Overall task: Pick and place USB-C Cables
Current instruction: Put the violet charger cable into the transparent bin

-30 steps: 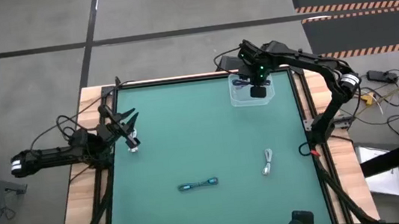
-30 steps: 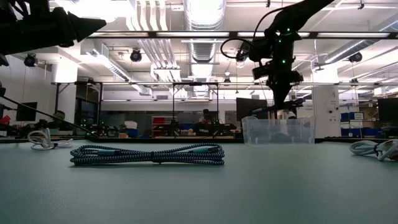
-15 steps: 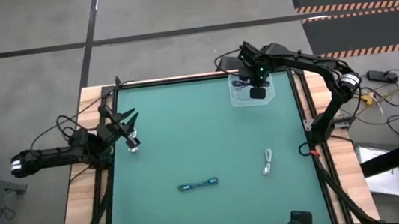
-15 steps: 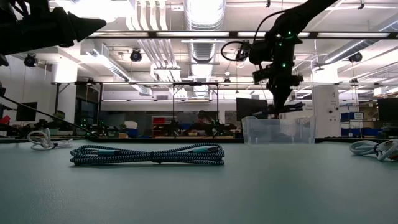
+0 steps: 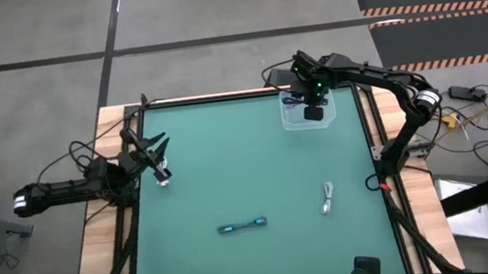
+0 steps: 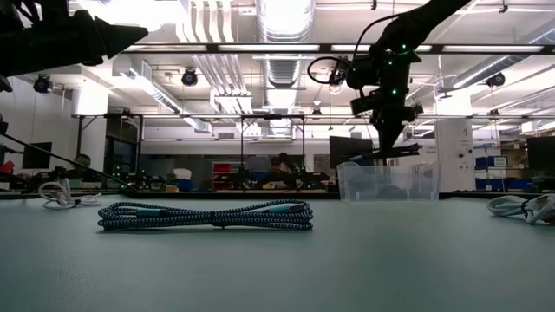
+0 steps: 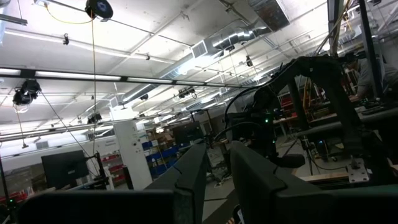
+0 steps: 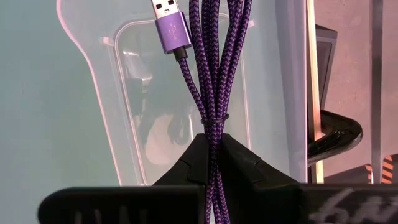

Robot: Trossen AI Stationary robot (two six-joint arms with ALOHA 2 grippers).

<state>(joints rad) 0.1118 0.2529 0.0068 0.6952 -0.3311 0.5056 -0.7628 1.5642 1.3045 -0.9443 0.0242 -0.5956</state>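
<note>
My right gripper [image 5: 313, 112] points down over the clear container [image 5: 296, 122] at the table's far right and is shut on a dark purple braided cable [image 8: 214, 62] with a pale plug. The bundle shows just above the container's rim [image 6: 386, 166]. A teal-blue cable [image 5: 241, 226] lies flat near the table's near edge. A white-grey cable [image 5: 326, 197] lies to its right. My left gripper [image 5: 157, 152] waits at the table's left edge, open, above a small white coil [image 5: 163, 178]. My right gripper pinches the purple bundle between its two fingers at the tied middle [image 8: 213, 121], coming from above and pointing down. The cable is lifted clear and lies roughly level under the fingers [image 6: 388, 143], its plug end [image 8: 169, 28] over the container's inside.
The container's walls [image 6: 386, 184] stand around the space under the held cable. The right arm's links reach in from the table's right edge [image 5: 384, 153]. Green mat [image 5: 229, 166] lies open in the middle. In the room behind the table are monitors and a person.
My right gripper has sunk a little toward the container, carrying the purple cable down with it to just above the rim. It has stayed shut on the cable.
</note>
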